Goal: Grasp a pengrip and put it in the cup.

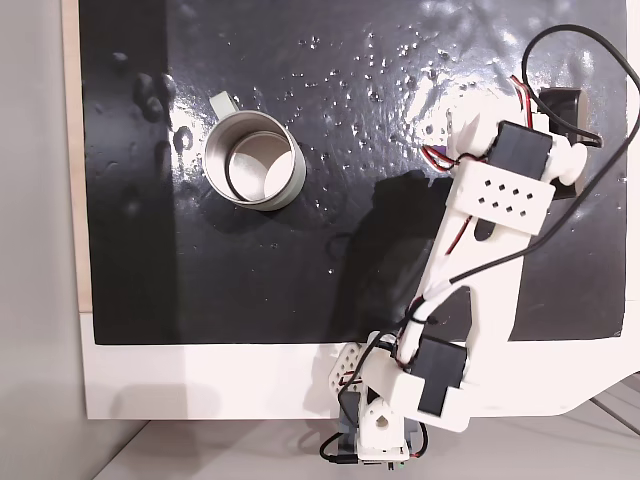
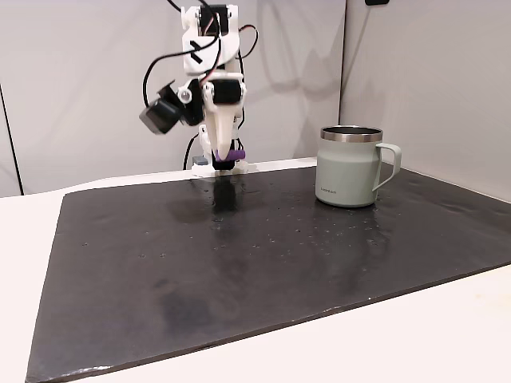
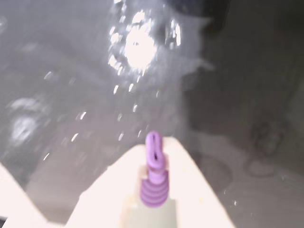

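1. Purple ribbed pengrip [image 3: 154, 178], nearest the wrist camera, sits clamped between the pale fingers of the white hand [image 3: 153, 190]
2. Side fixed view: hand [image 2: 229, 162] holds the pengrip [image 2: 235, 154] well above the glossy black mat [image 2: 239, 263] on the white surface [image 2: 447, 335]
3. Pale silvery-cream cup [image 2: 349, 167] with small handle stands upright, well apart; top view shows its mouth [image 1: 255, 160]

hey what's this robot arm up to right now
The arm's gripper has its jaws shut on the purple pengrip, holding it well above the black mat. The cup stands upright on the mat, off to the side of the gripper, and looks empty. The pengrip has not reached the cup yet.
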Controlling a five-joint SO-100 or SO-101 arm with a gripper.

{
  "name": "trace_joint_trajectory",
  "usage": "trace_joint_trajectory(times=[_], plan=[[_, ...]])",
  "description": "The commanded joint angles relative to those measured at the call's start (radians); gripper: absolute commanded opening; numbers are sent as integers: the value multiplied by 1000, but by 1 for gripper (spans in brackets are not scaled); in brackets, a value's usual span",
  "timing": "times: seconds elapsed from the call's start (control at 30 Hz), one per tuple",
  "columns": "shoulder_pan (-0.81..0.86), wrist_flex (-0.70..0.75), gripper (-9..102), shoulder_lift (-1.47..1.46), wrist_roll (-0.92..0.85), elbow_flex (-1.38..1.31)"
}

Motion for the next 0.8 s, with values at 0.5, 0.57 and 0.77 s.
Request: trace_joint_trajectory(times=[0.5, 0.57, 0.77], plan=[[-380, 186, 0, 233, 176, -291], [-453, 186, 0, 206, 204, -314], [-600, 186, 0, 101, 255, -402]])
